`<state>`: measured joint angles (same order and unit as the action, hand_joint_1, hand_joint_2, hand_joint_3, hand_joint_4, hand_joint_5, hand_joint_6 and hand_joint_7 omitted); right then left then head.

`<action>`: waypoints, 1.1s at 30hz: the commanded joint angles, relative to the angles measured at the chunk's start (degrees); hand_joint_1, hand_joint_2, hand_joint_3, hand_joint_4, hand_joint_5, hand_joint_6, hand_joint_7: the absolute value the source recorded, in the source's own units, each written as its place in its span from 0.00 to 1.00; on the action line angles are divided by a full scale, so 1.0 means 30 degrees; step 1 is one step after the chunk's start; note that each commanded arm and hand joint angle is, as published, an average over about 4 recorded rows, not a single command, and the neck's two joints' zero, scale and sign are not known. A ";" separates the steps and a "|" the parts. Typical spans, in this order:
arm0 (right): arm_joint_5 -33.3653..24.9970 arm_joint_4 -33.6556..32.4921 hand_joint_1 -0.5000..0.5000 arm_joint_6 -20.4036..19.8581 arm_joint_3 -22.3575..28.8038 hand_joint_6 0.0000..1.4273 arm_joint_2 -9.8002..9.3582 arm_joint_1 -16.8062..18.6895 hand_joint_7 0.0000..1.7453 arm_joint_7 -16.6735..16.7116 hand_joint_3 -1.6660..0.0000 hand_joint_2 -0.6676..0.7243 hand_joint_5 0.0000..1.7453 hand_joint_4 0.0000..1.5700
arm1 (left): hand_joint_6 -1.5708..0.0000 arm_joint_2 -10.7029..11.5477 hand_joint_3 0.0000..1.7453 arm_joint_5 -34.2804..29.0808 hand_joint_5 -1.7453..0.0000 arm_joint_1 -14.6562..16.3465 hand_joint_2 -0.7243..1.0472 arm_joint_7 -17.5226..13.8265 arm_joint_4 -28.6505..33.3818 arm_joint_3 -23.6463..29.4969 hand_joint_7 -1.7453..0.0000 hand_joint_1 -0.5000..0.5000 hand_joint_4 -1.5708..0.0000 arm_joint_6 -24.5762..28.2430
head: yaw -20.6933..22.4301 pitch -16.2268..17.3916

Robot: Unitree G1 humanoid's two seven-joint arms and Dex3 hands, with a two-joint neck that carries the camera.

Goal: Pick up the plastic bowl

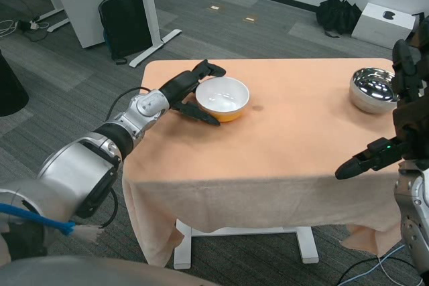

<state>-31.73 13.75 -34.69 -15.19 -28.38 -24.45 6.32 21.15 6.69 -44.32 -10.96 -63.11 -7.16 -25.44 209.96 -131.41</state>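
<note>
The left hand (191, 92) has its spread fingers around the bowl (222, 98), apparently not yet clamped, which sits unlifted on the table (281, 152).

The left hand (191, 92) cups the near-left side of the plastic bowl (222, 98) on the peach tablecloth (281, 145), while the right hand (395, 132) hovers beside the steel bowl (372, 90).

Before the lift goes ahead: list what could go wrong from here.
1. The left hand only brackets the bowl from its left side, fingers above and below; whether it holds yet is unclear, so the bowl may slip or tip when raised.
2. A push instead of a grip could slide the bowl across the cloth.
3. The right hand hangs by the steel bowl and could knock it.
</note>
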 commanded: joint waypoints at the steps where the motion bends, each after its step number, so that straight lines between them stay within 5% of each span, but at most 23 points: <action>1: -0.0145 0.0162 0.00 -0.0288 0.0170 0.00 -0.0004 0.0240 0.00 0.0092 1.00 0.86 0.00 0.00 | 0.07 0.0171 0.91 -0.0179 0.00 0.0036 0.90 -0.0318 0.0074 -0.0015 0.07 0.02 0.00 0.0190 | -0.0031 0.0021; 7: -0.0189 0.0162 0.00 -0.0303 0.0170 0.00 -0.0004 0.0270 0.00 0.0092 1.00 0.86 0.00 0.00 | 0.05 0.0186 1.00 -0.0399 0.00 -0.0008 0.85 -0.0450 0.0176 -0.0059 0.08 0.02 0.00 0.0190 | -0.0067 0.0098; 33: -0.0233 0.0067 0.00 -0.0317 0.0192 0.00 -0.0004 0.0409 0.00 0.0092 1.00 0.86 0.00 0.00 | 0.05 0.0222 1.00 -0.2633 0.00 0.0929 0.80 -0.1600 0.4190 0.0527 0.12 0.02 0.00 0.0102 | -0.0319 -0.0165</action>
<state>-31.91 13.75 -35.01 -15.16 -28.33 -24.19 6.37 21.16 -0.02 -42.42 -15.36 -52.22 -6.02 -24.91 209.17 -131.72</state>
